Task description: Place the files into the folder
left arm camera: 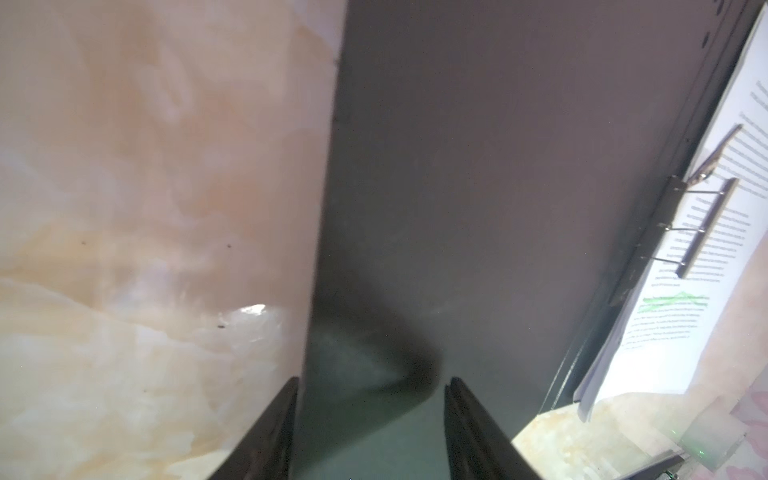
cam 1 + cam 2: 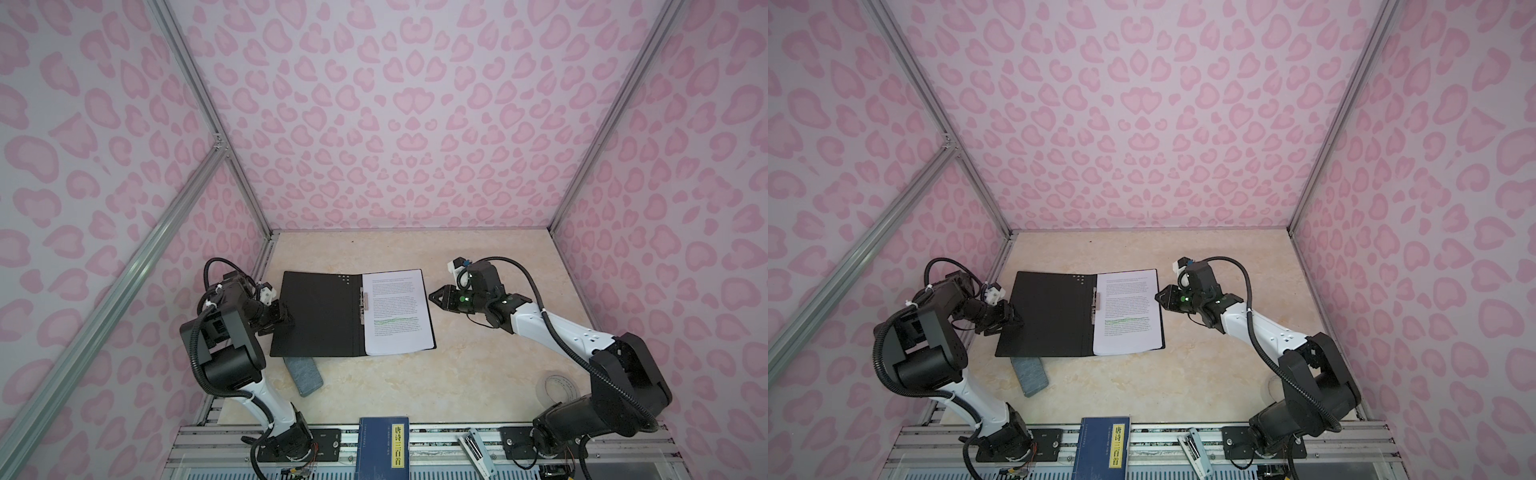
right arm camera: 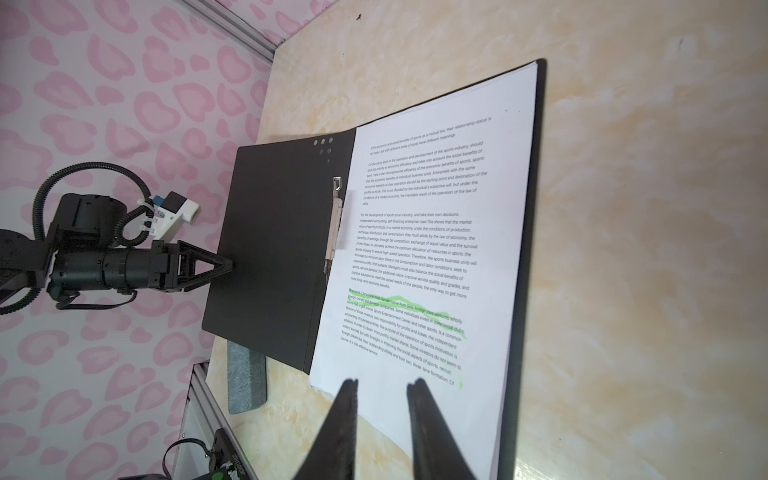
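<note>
Nearest, block (image 2: 305, 376) tucked under open folder (image 2: 320, 316); take hold at its thin, likely stiff left cover edge. Left gripper (image 2: 289, 320) there, jaws apart. Files (image 2: 395, 316) on right half, likely light, floppy. Right gripper (image 2: 432, 296) beside, parted, empty.

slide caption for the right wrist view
Files lie in the open folder; left end effector at its bare cover's edge
</note>
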You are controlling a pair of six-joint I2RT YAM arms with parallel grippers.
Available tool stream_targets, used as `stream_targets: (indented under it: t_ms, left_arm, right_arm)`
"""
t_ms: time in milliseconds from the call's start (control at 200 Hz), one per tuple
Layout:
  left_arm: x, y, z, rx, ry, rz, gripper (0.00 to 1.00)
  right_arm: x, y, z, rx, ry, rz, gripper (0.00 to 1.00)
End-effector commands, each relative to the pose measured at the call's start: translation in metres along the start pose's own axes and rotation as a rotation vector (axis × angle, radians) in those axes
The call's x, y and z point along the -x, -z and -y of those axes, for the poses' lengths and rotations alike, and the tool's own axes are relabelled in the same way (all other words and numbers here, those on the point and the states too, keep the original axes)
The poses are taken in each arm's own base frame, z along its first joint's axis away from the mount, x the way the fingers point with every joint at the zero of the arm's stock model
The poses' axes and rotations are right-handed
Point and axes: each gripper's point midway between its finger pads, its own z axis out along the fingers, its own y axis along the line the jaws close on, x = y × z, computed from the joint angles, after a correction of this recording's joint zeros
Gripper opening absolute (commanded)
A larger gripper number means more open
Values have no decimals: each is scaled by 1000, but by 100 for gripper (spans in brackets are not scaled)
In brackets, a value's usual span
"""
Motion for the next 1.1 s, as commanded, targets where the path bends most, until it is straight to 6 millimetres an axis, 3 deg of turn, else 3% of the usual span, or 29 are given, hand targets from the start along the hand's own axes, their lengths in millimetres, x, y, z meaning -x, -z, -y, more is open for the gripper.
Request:
stream_targets:
  t_ms: [0, 190, 540, 820, 975, 1095]
  left_arm:
    - [-5, 3, 17, -53, -7, -2, 52]
    - [-8, 2, 47, -91, -63, -6, 42]
    - [-13, -21, 82, -104, -130, -78, 39]
    - [2, -29, 90, -76, -159, -84, 39]
    - [9, -32, 85, -50, -160, -81, 42]
    - [6, -39, 87, -55, -156, -109, 44]
  right_arm:
    - [2, -3, 1, 3, 1, 11, 25]
    - [1, -5, 2, 4, -1, 11, 25]
    - [-1, -10, 9, -16, -1, -8, 25]
    - [7, -13, 7, -36, 21, -30, 25]
    - [12, -13, 3, -32, 28, -25, 25]
    - [15, -17, 4, -34, 26, -34, 25]
